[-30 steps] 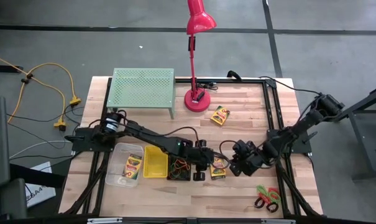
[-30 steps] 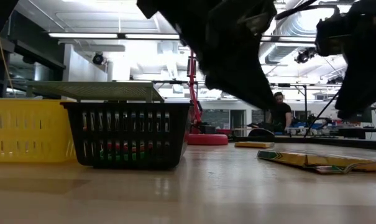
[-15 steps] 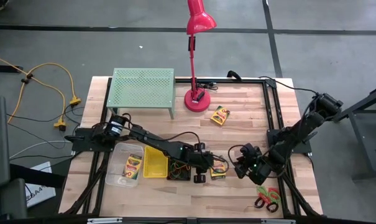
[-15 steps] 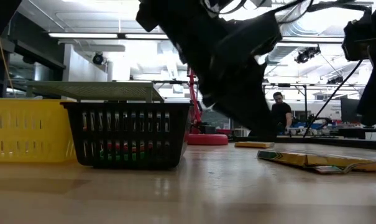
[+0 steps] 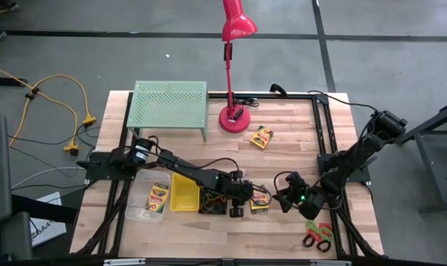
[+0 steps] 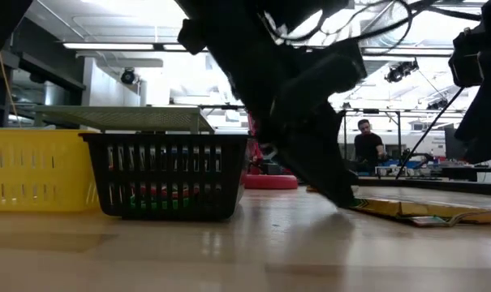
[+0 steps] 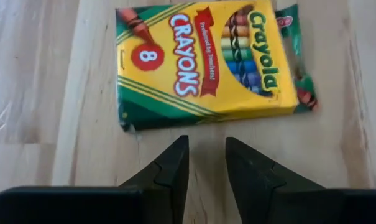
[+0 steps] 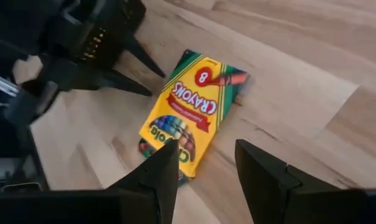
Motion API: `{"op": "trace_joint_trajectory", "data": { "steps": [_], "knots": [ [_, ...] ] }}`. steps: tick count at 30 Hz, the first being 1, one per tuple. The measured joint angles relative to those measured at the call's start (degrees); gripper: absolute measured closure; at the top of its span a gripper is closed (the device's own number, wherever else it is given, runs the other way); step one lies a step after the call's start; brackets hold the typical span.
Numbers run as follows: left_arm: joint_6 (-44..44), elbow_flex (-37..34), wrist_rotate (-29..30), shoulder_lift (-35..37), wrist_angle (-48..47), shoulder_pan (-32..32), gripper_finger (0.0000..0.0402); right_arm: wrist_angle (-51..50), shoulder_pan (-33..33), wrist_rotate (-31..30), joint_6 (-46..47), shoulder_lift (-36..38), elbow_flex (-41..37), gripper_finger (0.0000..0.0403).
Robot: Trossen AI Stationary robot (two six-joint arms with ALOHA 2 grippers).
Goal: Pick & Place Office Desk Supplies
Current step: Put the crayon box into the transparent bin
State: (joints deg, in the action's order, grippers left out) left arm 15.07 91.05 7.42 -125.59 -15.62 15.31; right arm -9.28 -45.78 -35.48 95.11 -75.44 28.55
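crayola crayon box (image 7: 203,59) lies flat on our bench (image 7: 38,74), between our open left tool (image 7: 206,165) and open right tool (image 8: 206,165).

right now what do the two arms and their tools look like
Both arms are dark, jointed links with black cables looped along them. The left tool and right tool each end in two matte black, wedge-shaped fingers tapering to points. No markings are visible on them.
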Motion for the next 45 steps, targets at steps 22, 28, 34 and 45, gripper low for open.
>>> {"op": "trace_joint_trajectory", "data": {
  "steps": [22, 28, 34, 45],
  "knots": [
    [-1.30, 0.11, -0.55, -1.67, 2.72, -0.90, 0.0303, 18.09, 2.99, 6.94, 5.11, -11.19, -3.60, 0.0257],
    [-1.82, 0.00, -0.37, -1.79, 4.50, -0.90, 0.0303, 24.43, 3.57, 7.43, 4.09, -14.80, -3.36, 0.0257],
    [-3.04, -0.11, 0.18, -1.87, 6.29, -0.92, 0.0303, 25.18, 3.54, 7.34, 3.37, -14.86, -3.42, 0.0257],
    [-4.65, -0.13, 0.48, -1.76, 10.02, -0.68, 0.0303, 25.27, 3.54, 7.07, 2.98, -14.93, -3.46, 0.0257]
  ]
}}
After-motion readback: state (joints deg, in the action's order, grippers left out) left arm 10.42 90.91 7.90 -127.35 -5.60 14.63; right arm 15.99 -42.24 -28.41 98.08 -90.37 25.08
